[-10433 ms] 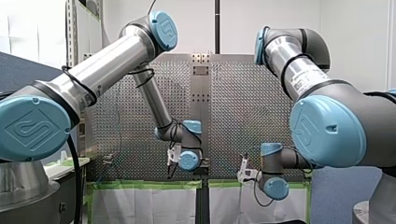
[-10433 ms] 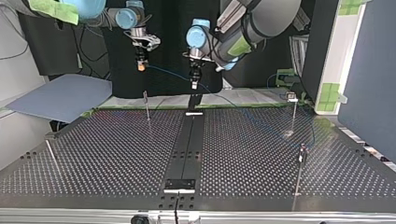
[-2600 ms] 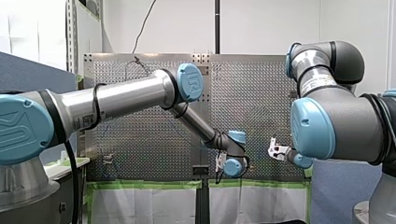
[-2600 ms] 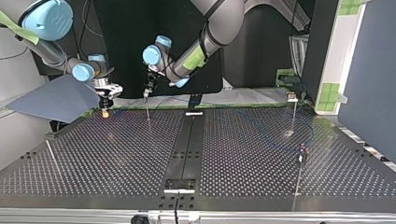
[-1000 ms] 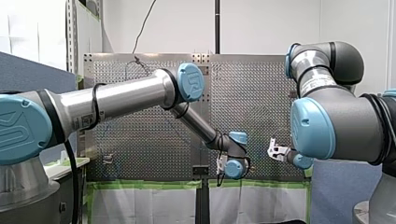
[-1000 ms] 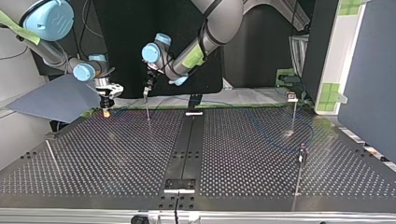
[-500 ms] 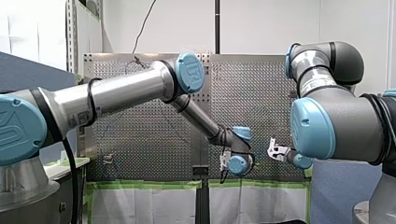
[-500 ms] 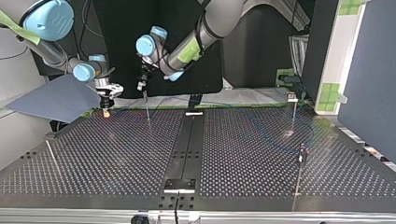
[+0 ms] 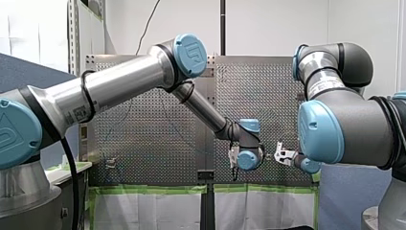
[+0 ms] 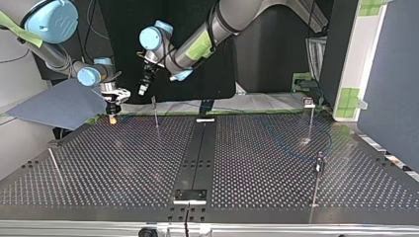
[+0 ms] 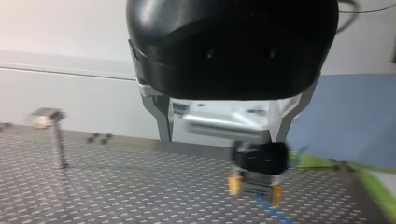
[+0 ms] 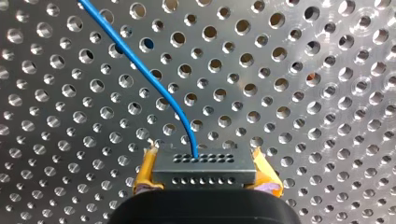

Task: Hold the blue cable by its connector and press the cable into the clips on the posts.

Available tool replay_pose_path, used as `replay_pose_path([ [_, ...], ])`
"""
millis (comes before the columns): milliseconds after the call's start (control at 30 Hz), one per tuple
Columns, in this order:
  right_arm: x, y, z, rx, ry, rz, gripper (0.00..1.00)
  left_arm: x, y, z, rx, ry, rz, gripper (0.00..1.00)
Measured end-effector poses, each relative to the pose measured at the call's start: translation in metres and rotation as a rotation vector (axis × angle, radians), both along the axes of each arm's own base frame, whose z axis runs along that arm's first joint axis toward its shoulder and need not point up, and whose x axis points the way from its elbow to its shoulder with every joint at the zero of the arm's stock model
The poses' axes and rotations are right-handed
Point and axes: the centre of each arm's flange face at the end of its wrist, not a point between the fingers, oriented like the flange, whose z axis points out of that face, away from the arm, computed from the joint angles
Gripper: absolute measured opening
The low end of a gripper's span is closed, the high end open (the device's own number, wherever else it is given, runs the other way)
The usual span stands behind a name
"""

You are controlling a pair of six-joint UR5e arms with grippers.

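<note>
Right gripper [image 12: 204, 177] is clamping the connector [image 12: 201, 163]; left gripper [image 11: 222, 135] is hanging wide, empty. Risk: blue cable [image 12: 140, 65] going slack, missing the post [image 10: 155, 111] clip.

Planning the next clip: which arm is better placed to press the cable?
Probably left: my left gripper is open near the post; my right gripper is shut on the connector.

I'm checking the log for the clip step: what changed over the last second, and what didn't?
My left gripper rose away from the post, up and toward the top view's left; it is open. My right gripper stayed low by the table, shut on the connector of the blue cable.
</note>
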Motion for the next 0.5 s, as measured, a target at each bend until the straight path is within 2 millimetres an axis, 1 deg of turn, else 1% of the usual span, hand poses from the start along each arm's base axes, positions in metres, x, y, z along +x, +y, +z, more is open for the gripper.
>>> replay_pose_path([
  [133, 0.000, 0.000, 0.000, 0.003, 0.000, 0.000, 0.00, 0.006, 0.008, 0.016, -0.058, -0.006, 0.009, 1.00],
  [333, 0.003, 0.001, -0.001, 0.004, 0.000, 0.004, 0.00, 0.028, 0.028, 0.040, -0.142, -0.017, 0.014, 1.00],
  [500, 0.006, 0.002, -0.001, 0.004, 0.000, 0.009, 0.00, 0.051, 0.050, 0.060, -0.210, -0.027, 0.022, 1.00],
])
